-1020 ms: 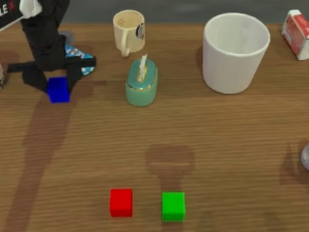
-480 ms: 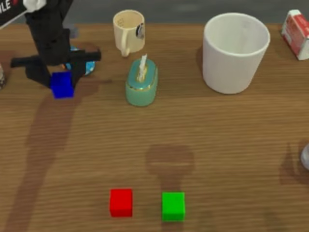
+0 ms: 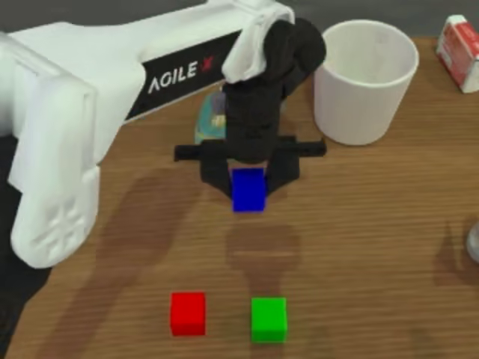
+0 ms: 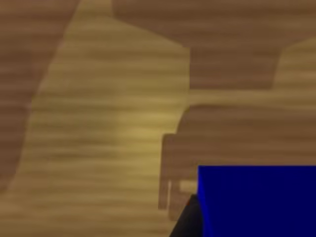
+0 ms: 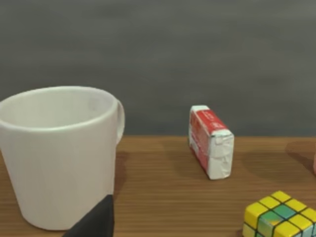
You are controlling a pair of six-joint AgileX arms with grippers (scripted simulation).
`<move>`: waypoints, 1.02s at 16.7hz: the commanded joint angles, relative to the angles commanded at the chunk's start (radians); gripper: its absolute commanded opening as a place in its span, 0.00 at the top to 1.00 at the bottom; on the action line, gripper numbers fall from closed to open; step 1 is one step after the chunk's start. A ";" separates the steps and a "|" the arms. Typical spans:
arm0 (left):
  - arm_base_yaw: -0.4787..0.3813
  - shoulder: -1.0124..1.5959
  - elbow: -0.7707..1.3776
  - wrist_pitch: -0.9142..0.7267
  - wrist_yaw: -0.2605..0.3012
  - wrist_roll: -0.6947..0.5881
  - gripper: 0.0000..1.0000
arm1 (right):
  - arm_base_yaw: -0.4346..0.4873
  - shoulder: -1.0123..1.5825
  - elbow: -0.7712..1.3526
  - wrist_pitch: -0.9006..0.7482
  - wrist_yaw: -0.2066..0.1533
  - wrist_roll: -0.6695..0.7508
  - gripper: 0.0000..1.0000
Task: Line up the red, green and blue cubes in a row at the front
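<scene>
Top view shows my left gripper point(image 3: 248, 187) clamped on the blue cube point(image 3: 248, 190), one black finger on each side of it, over the middle of the table point(image 3: 374, 247) with my white arm stretching in from the left. The cube looks lifted clear of the wood, though from above I cannot be sure. At the front, the red cube point(image 3: 187, 313) and the green cube point(image 3: 269, 318) sit side by side with a small gap, red on the left; the blue one hangs well behind them, roughly in line with that gap. A large white mug point(image 3: 364, 81) stands at the back right, a red-and-white carton point(image 3: 458, 49) in the far right corner. From my left wrist the blue cube point(image 4: 256, 200) fills one corner over bare wood. My right gripper's view takes in the mug point(image 5: 59, 158), the carton point(image 5: 210, 140) and a puzzle cube point(image 5: 279, 215); that arm is parked off the right edge.
</scene>
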 joint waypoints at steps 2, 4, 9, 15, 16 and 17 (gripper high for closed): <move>-0.148 -0.021 -0.022 0.000 0.000 -0.127 1.00 | 0.000 0.000 0.000 0.000 0.000 0.000 0.00; -0.260 -0.044 -0.042 0.005 -0.001 -0.234 1.00 | 0.000 0.000 0.000 0.000 0.000 0.000 0.00; -0.359 -0.078 -0.067 0.015 -0.005 -0.331 1.00 | 0.000 0.000 0.000 0.000 0.000 0.000 0.00; -0.357 -0.065 -0.100 0.056 -0.005 -0.327 1.00 | 0.000 0.000 0.000 0.000 0.000 0.000 0.00; -0.357 -0.058 -0.124 0.088 -0.005 -0.328 1.00 | 0.000 0.000 0.000 0.000 0.000 0.000 0.00; -0.357 -0.050 -0.151 0.126 -0.005 -0.329 1.00 | 0.000 0.000 0.000 0.000 0.000 0.000 0.00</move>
